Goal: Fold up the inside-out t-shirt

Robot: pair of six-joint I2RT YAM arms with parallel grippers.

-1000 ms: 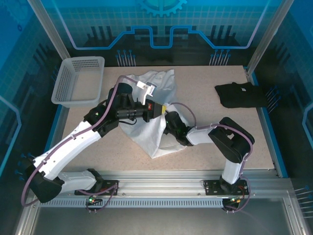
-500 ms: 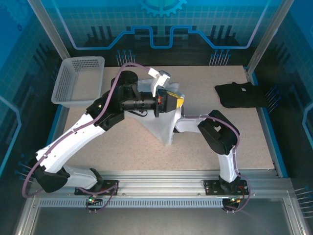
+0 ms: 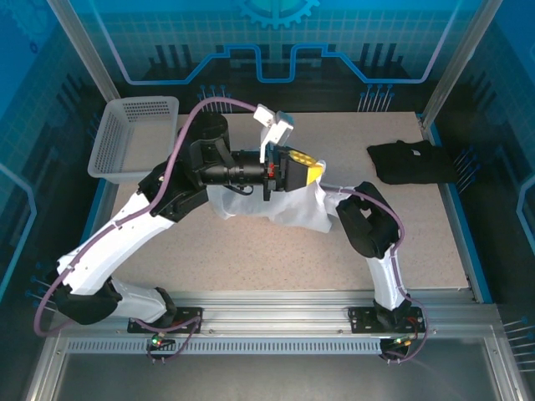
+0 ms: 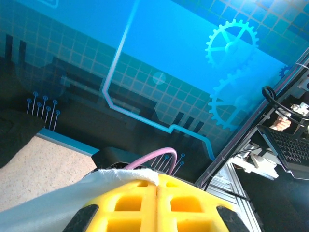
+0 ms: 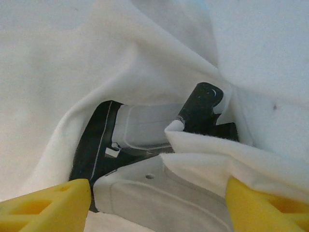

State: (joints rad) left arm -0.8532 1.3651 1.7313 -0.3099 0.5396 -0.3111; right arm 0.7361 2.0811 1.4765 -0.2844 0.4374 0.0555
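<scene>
My left hand (image 4: 157,191) is clamped fully closed on a fold of the inside-out t-shirt (image 3: 280,207). The white edge of the cloth lies across its yellow fingers (image 4: 193,205). From that pinch the shirt sags below the hand in a crumpled swag, and its lower part looks to rest on the bench (image 3: 242,255).

My right hand (image 5: 159,188) sits inside the folds with its jaws wide apart and nothing gripped between them. Cloth billows ahead of it and above it, and one thick edge is draped over its right-side finger (image 5: 265,205).

I judge the shirt light and completely limp. It has no stiffness to hold a shape, so it droops from any single pinch. It should be grippy enough and not fragile, but the layers are thin and easy to catch double. I would take that rolled edge just beside the right hand, one layer only. A seam or hem well apart from the left hand's pinch would let the cloth spread flat between the two.
</scene>
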